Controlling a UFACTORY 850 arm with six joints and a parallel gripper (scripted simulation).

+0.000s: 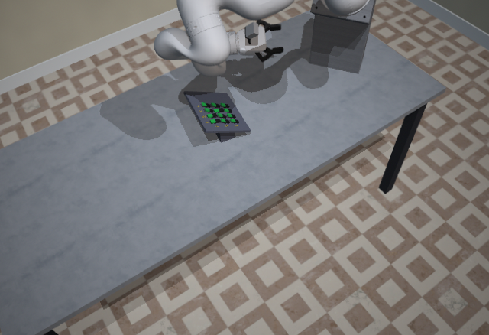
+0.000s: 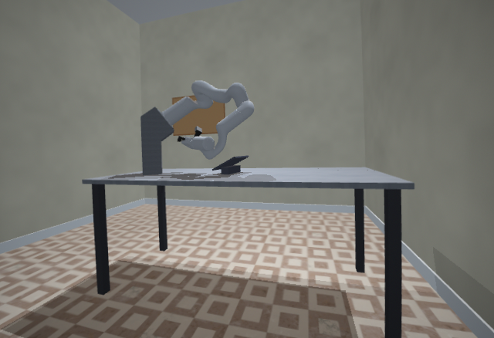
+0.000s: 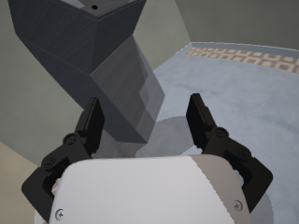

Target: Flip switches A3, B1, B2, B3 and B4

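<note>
Your surface (image 1: 315, 134) carries the arm's pedestal (image 1: 335, 43) at its far edge, and the arm is folded back toward that pedestal, so nothing is engaged yet. The switch panel (image 1: 218, 115) sits out in front of the pedestal, propped on a wedge so its face tilts, likely for easier reach. The gripper (image 1: 270, 39) hangs beside the pedestal, well apart from the panel, fingers spread fully and holding nothing.
</note>
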